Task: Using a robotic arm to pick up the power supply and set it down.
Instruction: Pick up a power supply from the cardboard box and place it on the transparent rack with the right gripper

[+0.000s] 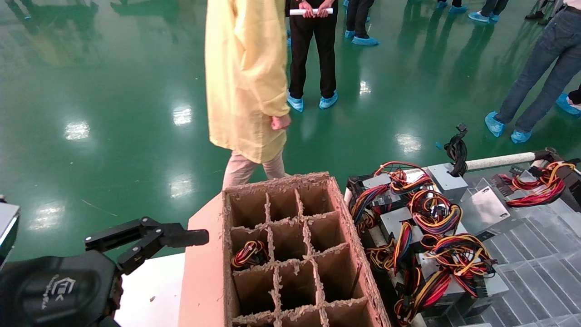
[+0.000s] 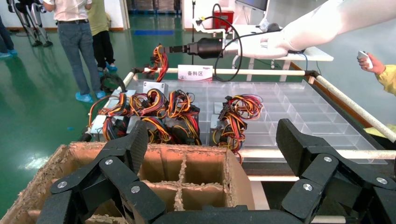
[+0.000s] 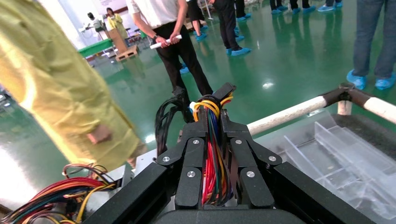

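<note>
My right gripper (image 3: 212, 116) is shut on the red, yellow and blue wire bundle (image 3: 211, 158) of a power supply. In the head view that gripper (image 1: 560, 170) is at the far right, above the clear tray, with the bundle (image 1: 533, 188) trailing left. From the left wrist view the right gripper (image 2: 180, 48) holds the bundle (image 2: 159, 60) above a silver box (image 2: 154, 87); whether that box hangs or rests I cannot tell. My left gripper (image 1: 181, 240) (image 2: 212, 140) stands open and empty beside the cardboard box (image 1: 345, 236).
The cardboard box (image 2: 238, 177) has divider cells; one cell holds wires (image 1: 248, 254). Several power supplies (image 1: 431, 227) (image 2: 154, 116) lie piled on the clear tray (image 1: 540, 263). A white pipe rail (image 1: 494, 161) edges it. A person in a yellow coat (image 1: 245, 81) stands close behind.
</note>
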Tool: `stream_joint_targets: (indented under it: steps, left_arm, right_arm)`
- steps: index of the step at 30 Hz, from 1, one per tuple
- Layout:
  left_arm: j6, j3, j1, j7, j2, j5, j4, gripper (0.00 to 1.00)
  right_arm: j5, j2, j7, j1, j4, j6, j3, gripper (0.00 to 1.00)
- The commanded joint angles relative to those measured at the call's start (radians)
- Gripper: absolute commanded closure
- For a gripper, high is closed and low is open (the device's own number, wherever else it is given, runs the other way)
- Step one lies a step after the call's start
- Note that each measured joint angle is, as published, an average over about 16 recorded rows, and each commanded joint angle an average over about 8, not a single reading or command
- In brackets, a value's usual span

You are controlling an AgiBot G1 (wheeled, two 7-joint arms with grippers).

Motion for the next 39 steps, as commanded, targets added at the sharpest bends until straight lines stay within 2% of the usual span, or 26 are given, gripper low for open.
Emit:
stream_joint_targets:
  steps: [1, 14, 39]
  left_arm:
    - [0.0, 0.0, 0.0, 0.0, 0.0, 0.0, 0.0, 0.0]
    - [0.0, 0.0, 0.0, 0.0, 0.0, 0.0, 0.0, 0.0]
    - [0.0, 0.001, 0.0, 0.0, 0.0, 0.0, 0.0, 0.0]
  right_arm:
    - [-0.006, 0.004, -0.001, 0.007, 0.003, 0.01, -0.004, 1.0]
    - [-0.041, 0.014, 0.001, 0.04, 0.012, 0.047, -0.028, 1.0]
    - [-0.115, 0.035, 0.029, 0.073, 0.041, -0.08, -0.082, 1.0]
